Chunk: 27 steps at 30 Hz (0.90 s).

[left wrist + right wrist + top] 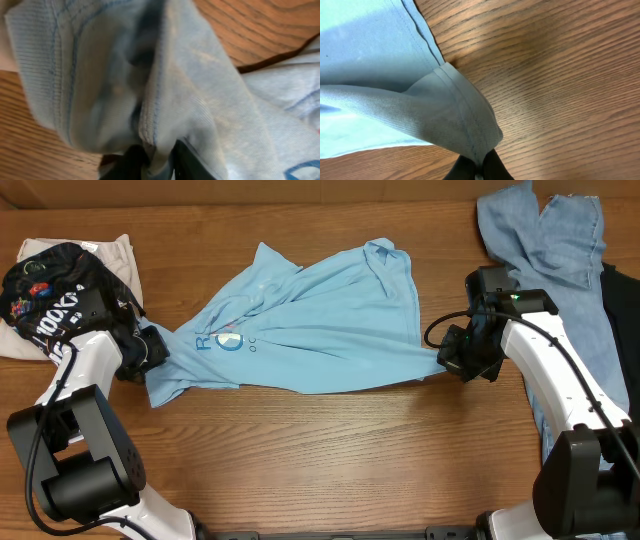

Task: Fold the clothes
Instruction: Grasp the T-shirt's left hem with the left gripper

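Observation:
The light sky-blue T-shirt (310, 320) lies stretched and wrinkled across the middle of the wooden table, with some lettering showing near its left end. My left gripper (152, 350) holds the shirt's left edge; in the left wrist view the hemmed fabric (150, 75) bunches up from between the fingers (157, 162). My right gripper (452, 358) is shut on the shirt's right edge; in the right wrist view the hem (465, 120) is pinched between the fingers (479, 167) just above the table.
A black shirt with white lettering (50, 295) lies on a pale cloth (110, 255) at the far left. Blue denim jeans (545, 240) lie at the back right, beside dark fabric (620, 310) at the right edge.

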{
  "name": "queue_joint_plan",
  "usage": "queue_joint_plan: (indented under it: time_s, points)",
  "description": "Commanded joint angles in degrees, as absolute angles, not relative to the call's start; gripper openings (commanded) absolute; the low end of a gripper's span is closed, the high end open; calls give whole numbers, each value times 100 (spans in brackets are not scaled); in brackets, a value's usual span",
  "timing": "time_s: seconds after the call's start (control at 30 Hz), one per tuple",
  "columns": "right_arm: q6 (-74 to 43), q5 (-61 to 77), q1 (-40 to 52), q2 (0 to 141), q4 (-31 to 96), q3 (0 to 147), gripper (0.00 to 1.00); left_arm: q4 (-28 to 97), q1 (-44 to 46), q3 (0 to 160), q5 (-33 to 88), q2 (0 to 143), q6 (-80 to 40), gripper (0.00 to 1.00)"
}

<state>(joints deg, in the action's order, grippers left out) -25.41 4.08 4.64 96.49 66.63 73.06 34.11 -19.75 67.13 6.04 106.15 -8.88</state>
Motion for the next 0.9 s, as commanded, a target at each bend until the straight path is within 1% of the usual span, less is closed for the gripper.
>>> queue_joint_plan:
  time_s: [0.0, 0.13, 0.2, 0.27, 0.4, 0.6, 0.7, 0.87]
  points:
    - [-2502, 298, 486, 9559, 6648, 7301, 4, 3461, -1951, 6906, 908, 10582, -875, 20]
    - [-2502, 298, 484, 9559, 6632, 7301, 4, 3583, -1951, 6928, 906, 10486, -875, 24]
    - [-2502, 298, 484, 9559, 6632, 7301, 4, 3671, -1951, 6928, 904, 10477, -875, 31]
    - [-2502, 296, 486, 9559, 6632, 7301, 4, 3795, -1951, 6928, 899, 10477, -875, 34]
    - [-2504, 257, 484, 9559, 6635, 7301, 4, 4047, -1951, 6928, 902, 10477, -878, 33]
    - [-2504, 257, 486, 9559, 6632, 7301, 4, 4209, -1946, 6930, 908, 10455, -882, 27]
    - [-2504, 257, 486, 9559, 6635, 7301, 4, 4202, -1951, 6938, 906, 10379, -882, 27]
    - [-2504, 257, 484, 9559, 6635, 7301, 4, 4283, -1953, 7105, 906, 10130, -902, 29]
